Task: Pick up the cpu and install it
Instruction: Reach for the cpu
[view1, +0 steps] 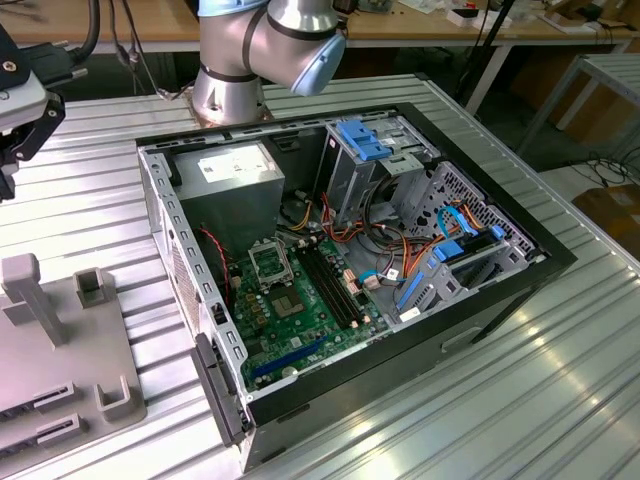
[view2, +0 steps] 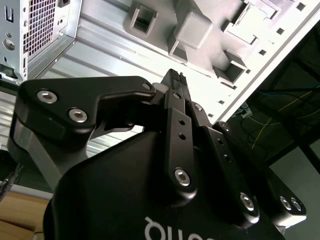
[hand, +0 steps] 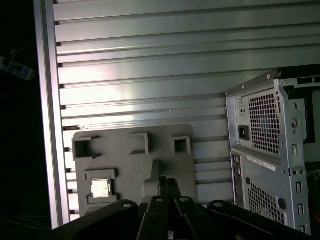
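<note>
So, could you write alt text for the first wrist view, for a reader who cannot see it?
The cpu lies in a pocket of a grey tray on a ribbed metal table, and the hand, shut and empty, points toward the tray, apart from the cpu. A computer case stands beside the tray.

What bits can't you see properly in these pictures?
- The cpu: too small in the first wrist view to tell which way round it sits.
- The grey tray: cut off by the exterior view's left edge; the gripper covers one end in the first wrist view.
- The cpu socket: too small in the exterior view to see its pins.
</note>
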